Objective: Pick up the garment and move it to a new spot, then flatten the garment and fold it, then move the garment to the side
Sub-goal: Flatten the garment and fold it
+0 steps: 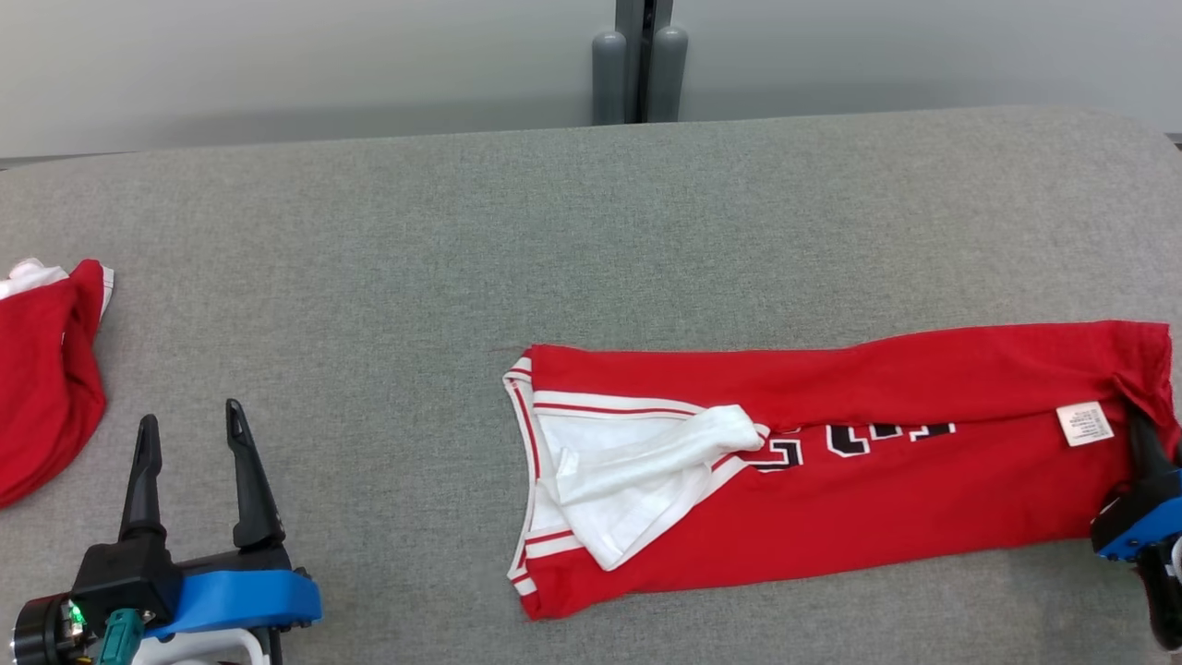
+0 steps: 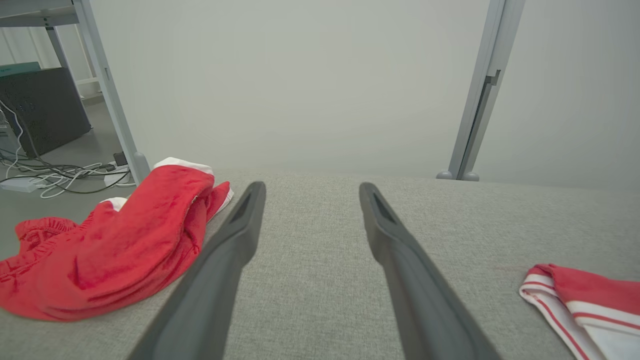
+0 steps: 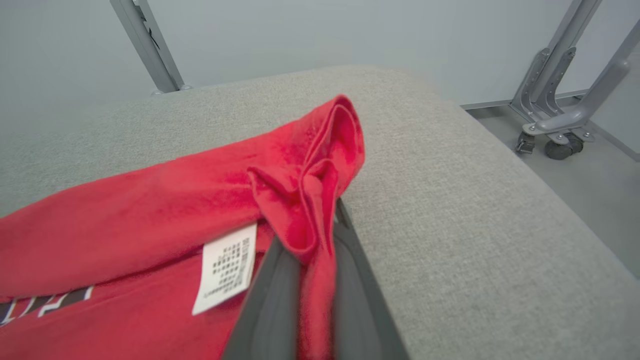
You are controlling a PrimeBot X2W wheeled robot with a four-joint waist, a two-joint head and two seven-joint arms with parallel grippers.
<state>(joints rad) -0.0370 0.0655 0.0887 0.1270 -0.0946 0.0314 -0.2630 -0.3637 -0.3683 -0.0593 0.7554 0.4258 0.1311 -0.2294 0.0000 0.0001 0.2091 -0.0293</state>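
Observation:
The garment (image 1: 831,462) is a red jersey with white trim and black lettering, folded lengthwise into a long strip across the grey table (image 1: 591,231). Its white-lined armhole end (image 2: 580,300) points left; a white care label (image 3: 226,267) lies near its right end. My right gripper (image 1: 1143,434) is shut on the bunched red hem (image 3: 310,200) at that right end, cloth pinched between its fingers (image 3: 270,300). My left gripper (image 1: 189,476) stands open above bare table at the lower left, apart from the jersey, with nothing between its fingers (image 2: 220,260).
A second red and white garment (image 1: 42,379) lies crumpled at the table's left edge, just left of my left gripper. Grey frame posts (image 1: 639,65) stand behind the table. In the right wrist view the table's right edge (image 3: 550,200) drops to the floor near a wheeled stand (image 3: 560,145).

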